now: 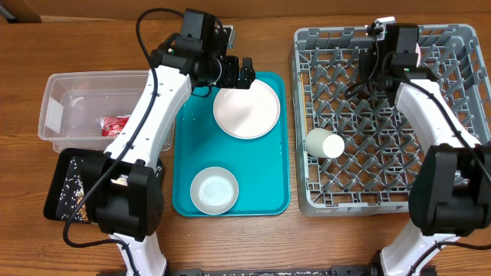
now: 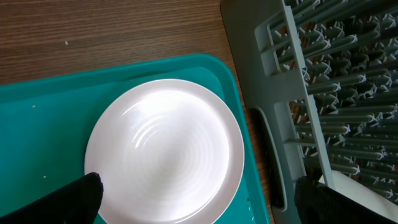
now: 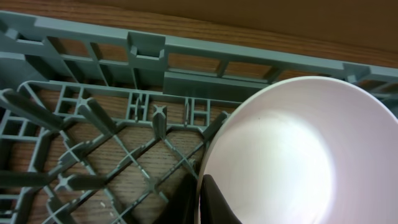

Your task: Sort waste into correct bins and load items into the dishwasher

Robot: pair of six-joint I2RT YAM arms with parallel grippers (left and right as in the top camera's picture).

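Right arm is stretching to the far side of the grey dish rack [image 1: 307,201]. The right gripper [image 3: 200,200] has its jaws pinching the rim of the pale-pink plate [image 3: 280,155], tilted up just inside the rack's far wall. Left gripper [image 1: 244,74] is hovering over the white plate [image 1: 246,110] on the teal tray [image 1: 184,153], jaws wide. From overhead the arm is hiding most of the pink plate. It's looking smooth and glossy.

Cup [image 1: 325,143], pink plate [image 3: 280,155] and pegs [image 1: 360,165] obstruct the dish rack's [image 1: 337,35] interior.
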